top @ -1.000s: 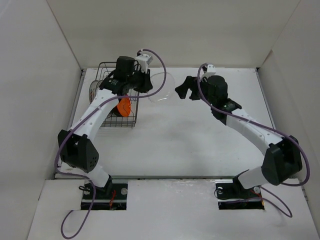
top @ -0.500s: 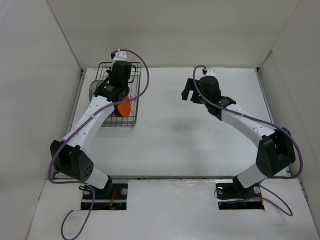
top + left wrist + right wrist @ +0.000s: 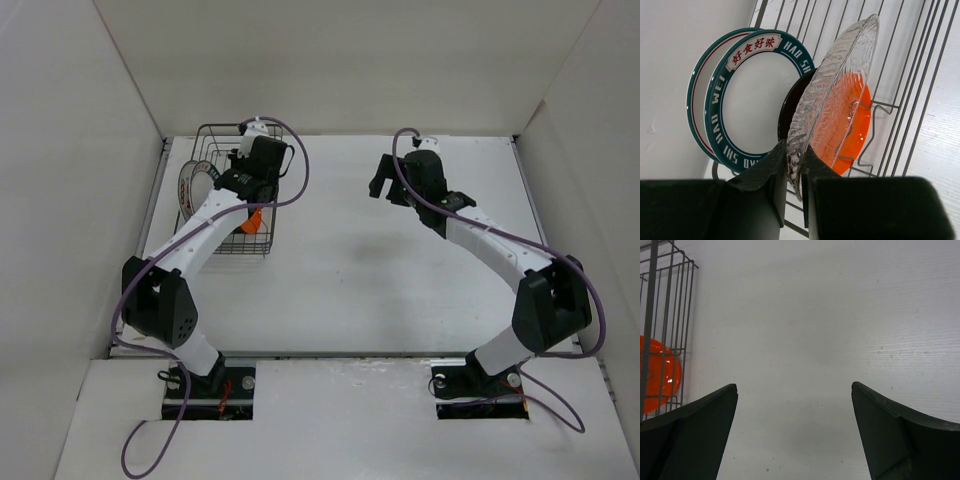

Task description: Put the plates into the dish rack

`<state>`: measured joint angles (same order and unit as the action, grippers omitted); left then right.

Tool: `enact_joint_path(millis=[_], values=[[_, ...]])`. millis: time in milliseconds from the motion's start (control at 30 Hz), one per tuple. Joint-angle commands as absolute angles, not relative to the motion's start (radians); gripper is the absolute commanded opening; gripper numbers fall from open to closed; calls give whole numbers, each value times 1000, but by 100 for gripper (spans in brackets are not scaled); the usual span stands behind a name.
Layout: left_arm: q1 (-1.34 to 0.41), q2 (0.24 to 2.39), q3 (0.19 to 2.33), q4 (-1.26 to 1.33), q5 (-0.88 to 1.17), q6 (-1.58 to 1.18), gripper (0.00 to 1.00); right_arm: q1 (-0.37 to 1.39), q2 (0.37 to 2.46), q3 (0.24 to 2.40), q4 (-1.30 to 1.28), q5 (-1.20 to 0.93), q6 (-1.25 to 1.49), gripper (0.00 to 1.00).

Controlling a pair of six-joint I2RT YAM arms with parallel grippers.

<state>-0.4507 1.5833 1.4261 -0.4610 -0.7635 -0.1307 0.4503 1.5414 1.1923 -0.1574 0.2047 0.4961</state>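
Observation:
The wire dish rack stands at the table's far left. In the left wrist view my left gripper is shut on the rim of a clear textured glass plate, held upright on edge inside the rack. Behind it stand the orange plate, the black plate, the green-rimmed plate and the red-lined, dark-rimmed plate. My right gripper is open and empty over bare table right of the rack; its wrist view shows the orange plate through the rack wires.
White walls close in the table on the left, back and right. The rack sits close to the left wall. The left arm reaches over the rack's front left corner.
The left gripper has carried the clear plate from the open table right of the rack leftward into the rack. The right gripper drew back slightly and stays open.

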Motion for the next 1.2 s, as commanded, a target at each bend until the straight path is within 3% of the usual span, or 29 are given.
enact_joint_path(millis=[0,467,833,967,1000,1167], values=[[-451,1595,1428,-445,-798,-156,0,430,1525,1203,-143,196,508,100],[-440,1655,1419,-488,-669,-186,0,411,1516,1184,-123,169,508,100],[-399,1687,1420,-506,-597,-196,11,391,1497,1184,-123,160,508,100],[-399,1696,1420,-506,-575,-196,21,382,1488,1184,-123,150,499,100],[-399,1697,1420,-506,-575,-196,33,382,1488,1184,-123,150,499,100],[-399,1684,1430,-506,-551,-178,47,373,1488,1184,-123,141,499,100]])
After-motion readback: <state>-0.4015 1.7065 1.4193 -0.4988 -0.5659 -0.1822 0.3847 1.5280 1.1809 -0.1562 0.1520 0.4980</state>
